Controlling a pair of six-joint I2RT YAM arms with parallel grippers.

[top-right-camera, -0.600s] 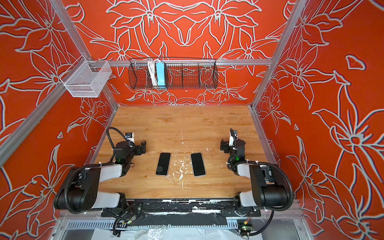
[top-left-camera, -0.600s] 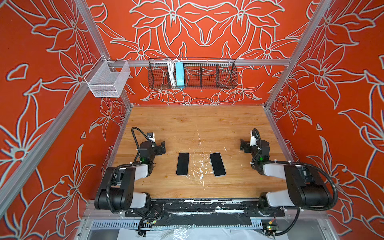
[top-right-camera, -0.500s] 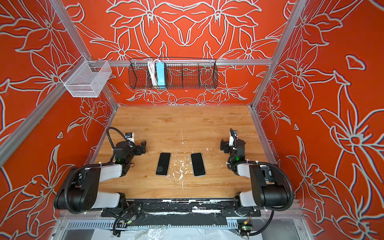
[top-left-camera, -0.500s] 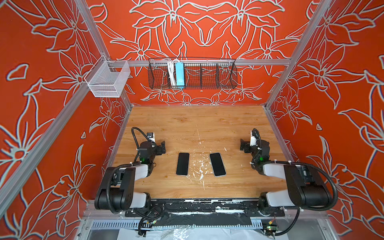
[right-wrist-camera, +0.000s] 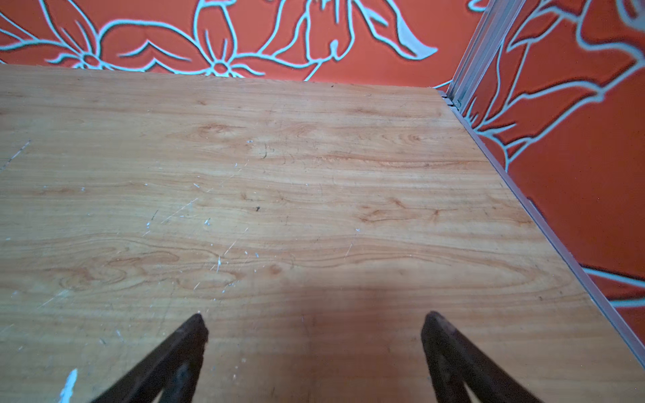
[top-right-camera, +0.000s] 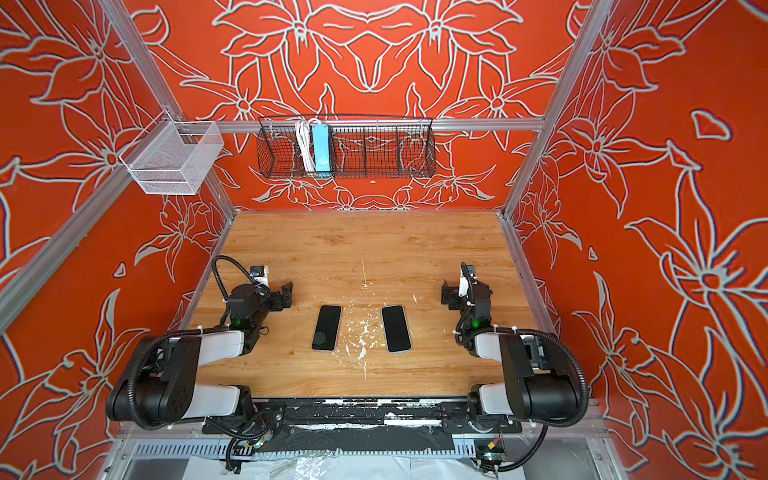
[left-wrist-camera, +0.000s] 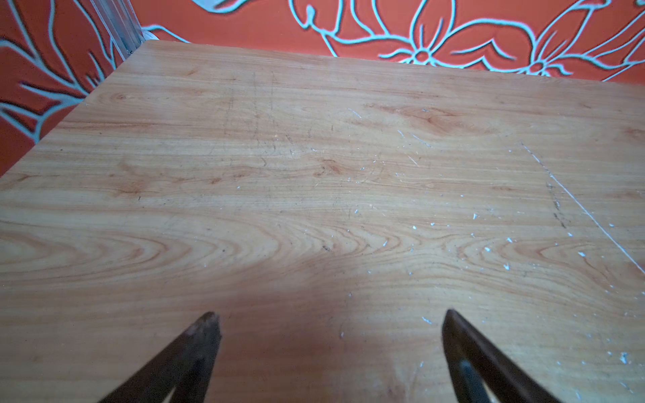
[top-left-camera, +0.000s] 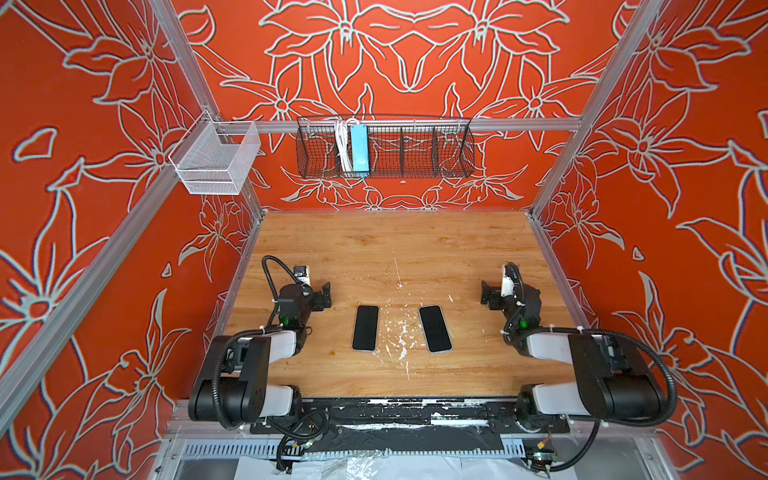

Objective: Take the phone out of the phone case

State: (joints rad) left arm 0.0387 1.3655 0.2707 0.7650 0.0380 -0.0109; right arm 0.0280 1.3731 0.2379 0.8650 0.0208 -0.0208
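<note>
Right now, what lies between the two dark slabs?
Only bare wood flecked with white scuffs, seen in both top views, separates the left dark slab from the right dark slab.

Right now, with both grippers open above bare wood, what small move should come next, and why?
Probably swing the left gripper toward the nearer flat black rectangular slab: that gripper and the right gripper stand open, empty, touching neither it nor the second black slab. Which is cased is unclear.

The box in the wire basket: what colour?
The box is light blue, clearest in a top view.
</note>
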